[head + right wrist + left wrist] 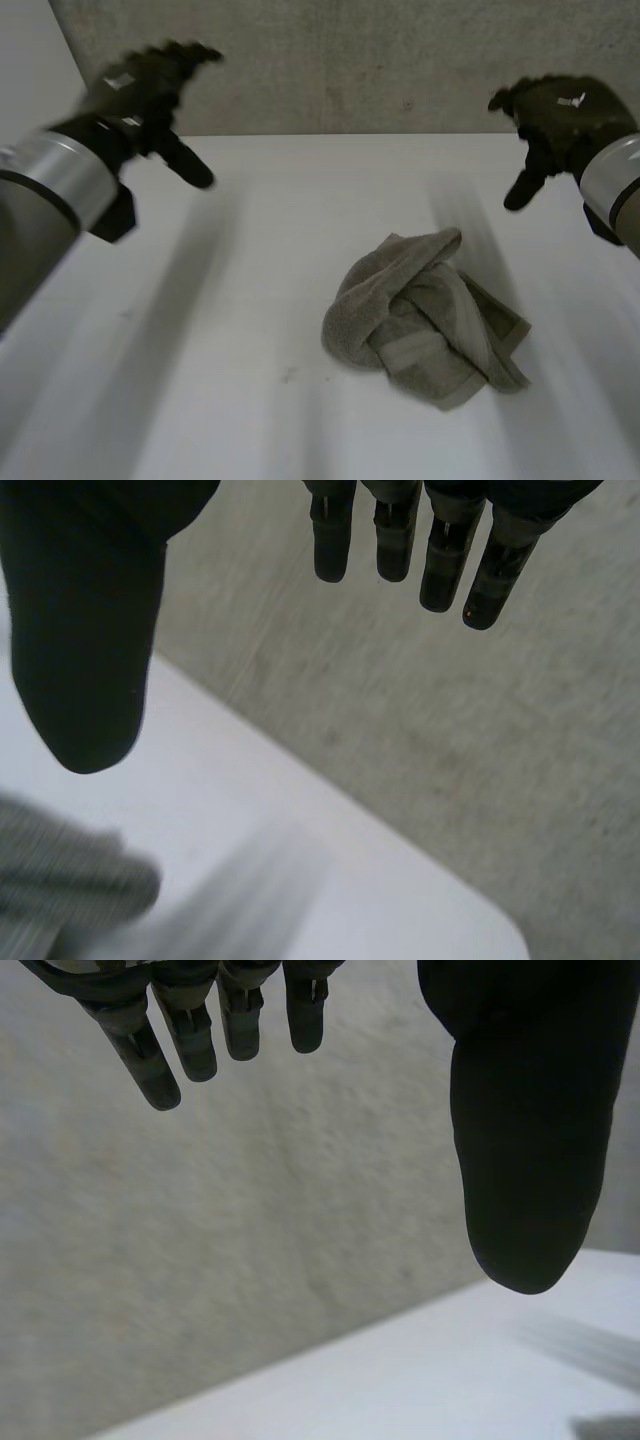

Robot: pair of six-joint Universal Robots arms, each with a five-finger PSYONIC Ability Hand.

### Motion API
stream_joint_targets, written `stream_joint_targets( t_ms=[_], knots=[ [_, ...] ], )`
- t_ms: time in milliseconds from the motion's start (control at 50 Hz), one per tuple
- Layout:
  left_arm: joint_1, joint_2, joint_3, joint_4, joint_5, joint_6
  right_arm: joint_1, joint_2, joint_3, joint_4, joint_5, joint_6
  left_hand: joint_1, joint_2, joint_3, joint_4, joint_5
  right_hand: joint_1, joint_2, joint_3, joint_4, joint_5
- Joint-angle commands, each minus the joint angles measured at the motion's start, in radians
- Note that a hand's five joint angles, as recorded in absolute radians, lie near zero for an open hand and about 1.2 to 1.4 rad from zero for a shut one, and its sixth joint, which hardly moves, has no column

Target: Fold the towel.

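Towel (pixel 425 320) crumpled on your tabletop (pixel 250 260), both hands raised and empty.
The grey cloth sits bunched between the middle and the right edge, folds lapped over each other, so you likely must spread it flat before any fold. Your left hand (pixel 150 85) hangs above the far left corner, your right hand (pixel 555 115) above the far right; each has fingers straight and thumb spread wide, holding nothing, well apart from the cloth.
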State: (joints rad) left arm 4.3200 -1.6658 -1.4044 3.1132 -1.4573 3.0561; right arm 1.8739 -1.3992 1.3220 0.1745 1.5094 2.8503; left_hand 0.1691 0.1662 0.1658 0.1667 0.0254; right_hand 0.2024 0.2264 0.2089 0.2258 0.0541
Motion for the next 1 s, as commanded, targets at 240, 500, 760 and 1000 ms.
stream_joint_targets(
  t_ms=[240,500,760,1000],
  knots=[
    [-0.204,-0.464,0.119,0.038,0.235,0.009,-0.081,0.101,0.264,0.062,-0.171,0.244,0.036,0.038,0.039,0.038,0.005,-0.028,-0.052,-0.034,-0.051,-0.054],
    [-0.252,-0.627,0.157,0.134,0.161,0.171,-0.033,0.353,0.214,-0.090,-0.157,0.299,0.828,0.831,0.832,0.831,0.798,0.530,0.506,0.523,0.506,0.503],
    [-0.246,-0.565,0.219,0.259,0.048,0.174,0.056,0.333,-0.072,-0.207,-0.058,0.204,1.227,1.230,1.230,1.230,1.196,1.194,1.170,1.187,1.170,1.168],
    [-0.128,-0.212,0.020,0.438,-0.140,0.185,0.180,0.193,-0.106,-0.492,-0.060,0.023,1.227,1.230,1.230,1.230,1.196,1.194,1.170,1.187,1.170,1.168]
  ],
)
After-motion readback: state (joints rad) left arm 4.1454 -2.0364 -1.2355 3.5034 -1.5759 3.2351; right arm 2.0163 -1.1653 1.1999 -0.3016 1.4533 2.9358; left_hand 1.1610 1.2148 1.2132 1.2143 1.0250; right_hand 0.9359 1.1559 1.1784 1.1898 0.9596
